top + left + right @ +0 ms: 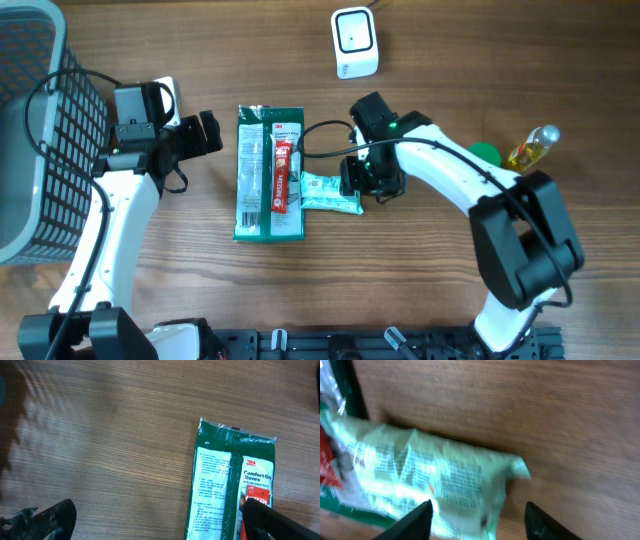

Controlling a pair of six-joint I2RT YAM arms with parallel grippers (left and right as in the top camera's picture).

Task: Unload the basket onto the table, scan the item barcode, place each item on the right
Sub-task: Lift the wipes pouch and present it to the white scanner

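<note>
We see a small pale green packet (330, 194) lying flat on the wooden table (480, 60). Its left end touches, and may slightly overlap, the right edge of a larger dark green glove pack (270, 172). In the right wrist view the packet (420, 470) is crinkled and printed with fine text we cannot read, and one corner juts out to the right.

The right hand (362, 180) sits over the packet's right end. Its fingers (417, 520) stand apart on either side of that end, and the finger on the right of that view has bare wood between it and the wrapper, so nothing is clamped.

The glove pack (232, 485) lies lengthwise, with white text panels and a red strip on its face.

The left hand (205, 133) is just left of the pack's upper corner. Its fingers are spread wide and hold nothing.

Farther off, a white scanner (355, 42) stands near the table's far edge, well apart from the packet. A grey wire basket (40, 150) sits at the left edge. A small yellow bottle (532, 147) and a round green object (486, 153) lie on the right.
</note>
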